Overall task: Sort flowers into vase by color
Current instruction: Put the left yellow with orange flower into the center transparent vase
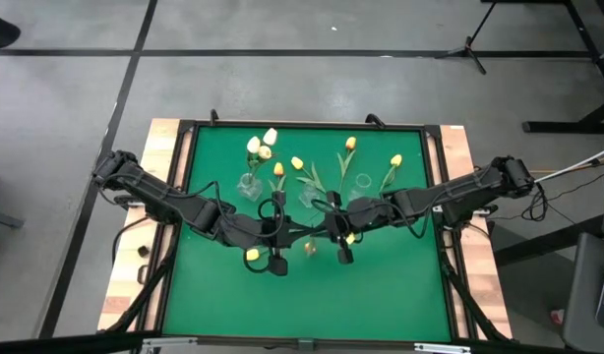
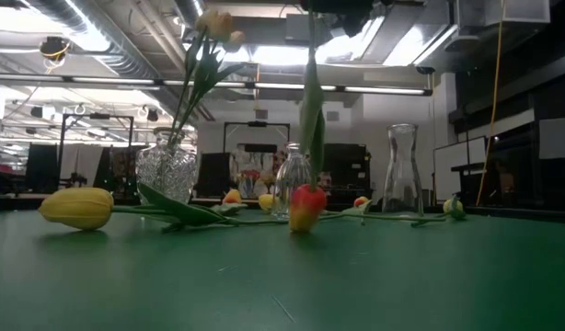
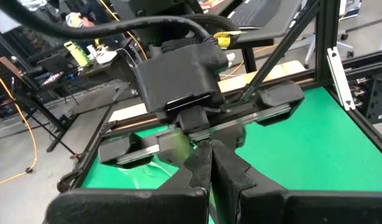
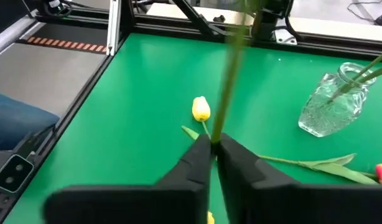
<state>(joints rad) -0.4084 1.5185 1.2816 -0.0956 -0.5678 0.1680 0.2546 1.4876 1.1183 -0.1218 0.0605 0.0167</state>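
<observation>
Both grippers meet near the middle of the green bench point(image 1: 381, 285), just in front of the middle vase. The right gripper point(image 4: 211, 144) pinches a flower stem point(image 4: 227, 74) — jaws pressed on it. The left gripper point(image 3: 211, 152) has its jaws together, with a blurred green stem beside them. Other flowers point(image 1: 348, 147) lie behind the vase — a yellow flower point(image 2: 77, 207) lies in front of it.

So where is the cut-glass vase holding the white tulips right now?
In the high view the cut-glass vase stands on the green mat's far left part, left of the two clear vases, its white tulips leaning away from the arms.
</observation>
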